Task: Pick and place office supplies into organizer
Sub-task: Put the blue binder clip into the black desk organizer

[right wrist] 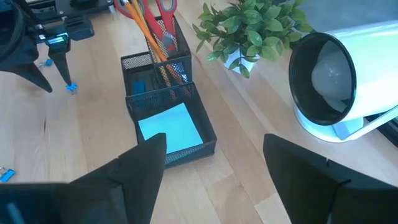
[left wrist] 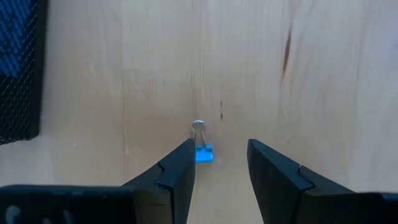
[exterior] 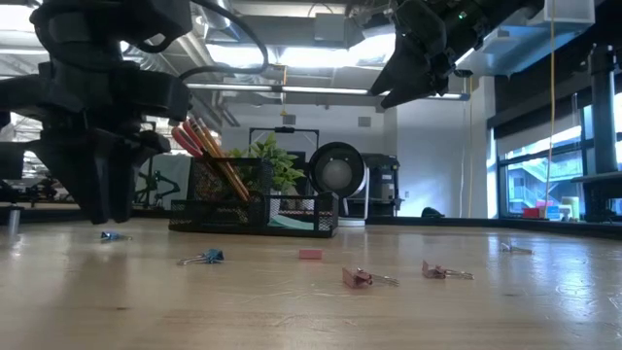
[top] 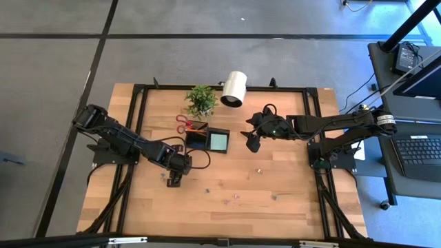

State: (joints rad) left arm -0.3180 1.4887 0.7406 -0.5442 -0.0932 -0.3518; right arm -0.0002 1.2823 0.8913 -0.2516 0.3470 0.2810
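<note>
A small blue binder clip (left wrist: 204, 154) lies on the wooden table, its wire loop (left wrist: 198, 126) pointing away from my left gripper (left wrist: 221, 149). That gripper is open and points steeply down, one finger on either side of the clip, which lies close beside one fingertip (left wrist: 184, 155). The black mesh organizer (right wrist: 160, 98) stands farther back, holding red-handled scissors (right wrist: 163, 6), pencils (right wrist: 155, 43) and a teal note pad (right wrist: 171, 127). My right gripper (top: 249, 141) hangs open above the table, right of the organizer, with nothing between its fingers.
More clips lie loose toward the near edge: a blue one (exterior: 202, 258), two reddish ones (exterior: 358, 278) (exterior: 434, 270) and a small pink piece (exterior: 310, 254). A green potted plant (top: 201, 100) and a white lamp (top: 234, 88) stand behind the organizer.
</note>
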